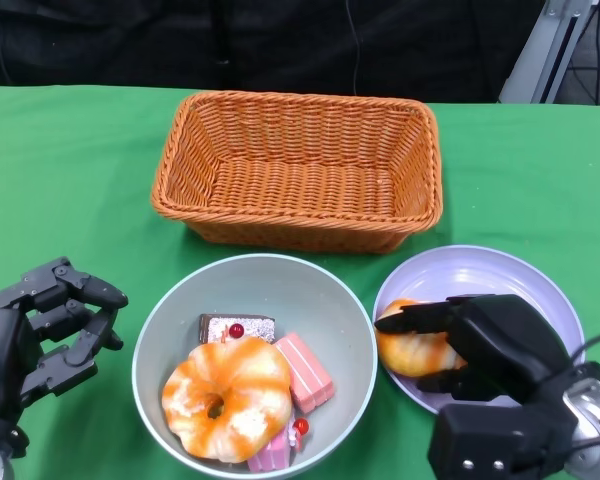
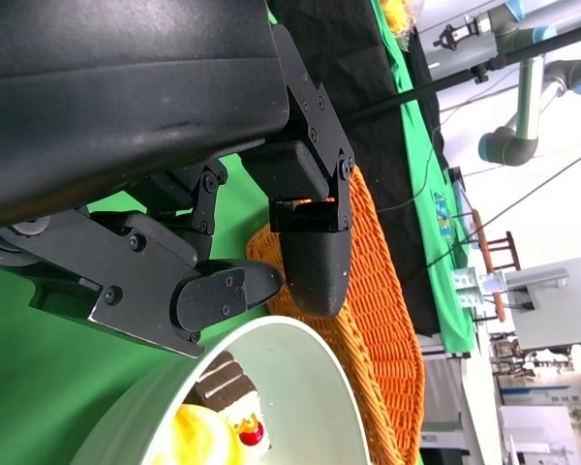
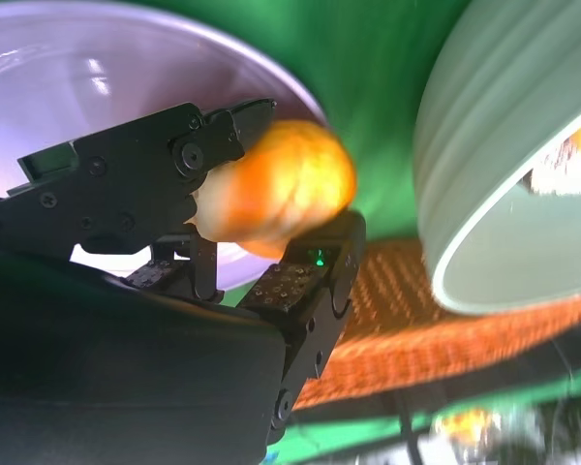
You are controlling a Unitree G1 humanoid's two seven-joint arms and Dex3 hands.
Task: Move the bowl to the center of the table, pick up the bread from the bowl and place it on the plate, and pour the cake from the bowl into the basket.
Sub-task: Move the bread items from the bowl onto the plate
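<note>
Head view: bowl [image 1: 160, 340] sits lower centre of frame on the green desk [image 1: 60, 170], w/ a ring-shaped bread [image 1: 225, 398], pink cake pieces [image 1: 305, 372] and a chocolate cake slice [image 1: 237, 328] inside. Basket [image 1: 298, 165] at upper centre holds nothing. Right hand [image 1: 480, 345], lower right, pinches a small bread roll [image 1: 410, 350] over the plate [image 1: 500, 275]. Left hand [image 1: 55, 325], lower left, is mostly closed, holding nothing.

Right wrist view: roll [image 3: 281, 189] is clamped btwn black fingers [image 3: 310, 281] at frame centre, the plate [image 3: 97, 68] upper left, bowl wall [image 3: 484, 155] at right.

Left wrist view: fingertips nearly together, just beside the bowl rim [image 2: 300, 334].

Judged progress: bowl looks centred; roll nearly placed, not released; ring bread and the pour remain.
</note>
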